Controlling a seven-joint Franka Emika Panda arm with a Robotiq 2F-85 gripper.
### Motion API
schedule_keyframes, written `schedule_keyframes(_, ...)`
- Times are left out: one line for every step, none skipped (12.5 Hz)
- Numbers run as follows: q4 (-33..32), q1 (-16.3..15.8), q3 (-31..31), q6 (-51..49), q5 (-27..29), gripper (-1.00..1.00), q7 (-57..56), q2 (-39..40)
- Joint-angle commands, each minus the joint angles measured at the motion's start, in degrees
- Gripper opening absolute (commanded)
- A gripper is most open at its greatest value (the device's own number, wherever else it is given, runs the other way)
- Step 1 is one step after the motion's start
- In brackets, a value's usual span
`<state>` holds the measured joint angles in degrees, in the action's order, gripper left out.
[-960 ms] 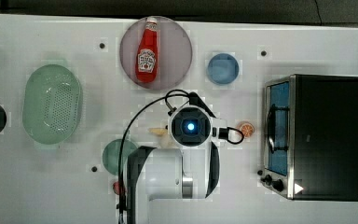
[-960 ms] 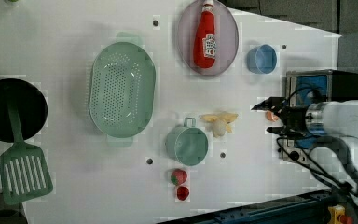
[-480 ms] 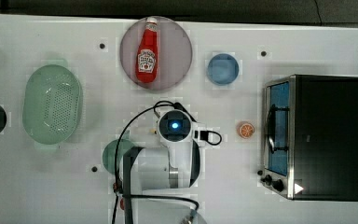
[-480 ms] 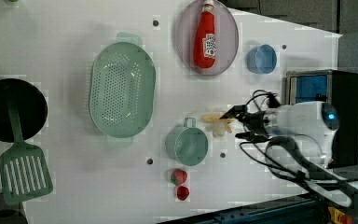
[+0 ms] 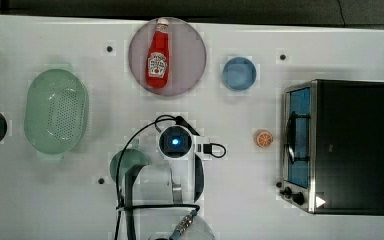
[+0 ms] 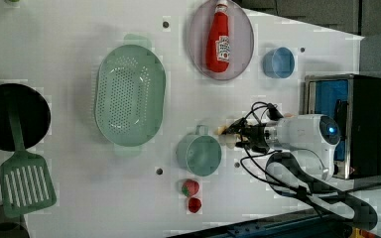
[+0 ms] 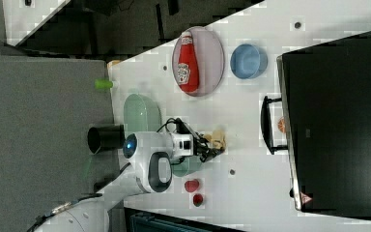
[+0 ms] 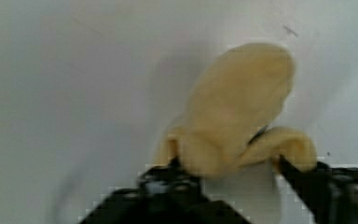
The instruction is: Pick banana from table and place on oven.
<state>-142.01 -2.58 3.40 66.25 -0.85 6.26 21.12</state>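
The banana point(image 8: 242, 121) is pale yellow and lies on the white table point(image 5: 330, 50), filling the middle of the wrist view. My gripper point(image 8: 228, 170) stands over it, one black finger against each side of its near end. In the left view the banana point(image 6: 222, 131) peeks out at the gripper point(image 6: 235, 135), just to the left view's right of a teal cup point(image 6: 198, 154). In the right view the banana point(image 7: 218, 137) sits at the gripper point(image 7: 210, 145). The oven point(image 5: 350, 145) stands at the top view's right, door shut, black top bare.
An orange slice point(image 5: 264, 138) lies between my hand and the oven. A ketchup bottle point(image 5: 158, 55) rests on a grey plate, with a blue bowl point(image 5: 239, 73) beside it. A green colander point(image 5: 55, 120) sits at the top view's left. Two small red fruits point(image 6: 190, 187) lie by the cup.
My arm has swung away from the oven toward the top view's left and come down over the banana. The fingers have drawn in from wide open onto the banana's sides.
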Motion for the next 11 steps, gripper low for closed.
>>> schedule_keyframes(0.58,1.69,0.79,0.12,-0.58,-0.48,1.04,-2.26)
schedule_keyframes(0.66,1.69,0.81,0.13,-0.58,-0.51,1.05,-2.40)
schedule_keyframes(0.91,1.69,0.81,0.24,-0.58,-0.51,1.05,-2.87)
schedule_keyframes(1.37,1.70,0.81,0.25,-0.57,-0.51,1.05,-4.09)
schedule_keyframes(1.74,1.70,0.81,0.16,-0.55,-0.51,1.05,-6.20)
schedule_keyframes(1.92,1.71,0.81,-0.33,-0.52,-0.51,1.05,-9.04)
schedule_keyframes(2.20,1.73,0.76,-1.47,-0.51,-0.51,1.04,-12.33)
schedule_keyframes(2.68,1.78,0.65,-3.75,-0.51,-0.51,1.05,-15.99)
schedule_keyframes(3.56,1.85,0.46,-7.66,-0.51,-0.51,1.05,-19.73)
schedule_keyframes(4.87,1.92,0.17,-13.13,-0.50,-0.51,1.05,-23.35)
schedule_keyframes(6.76,1.94,-0.30,-19.54,-0.50,-0.51,1.05,-26.58)
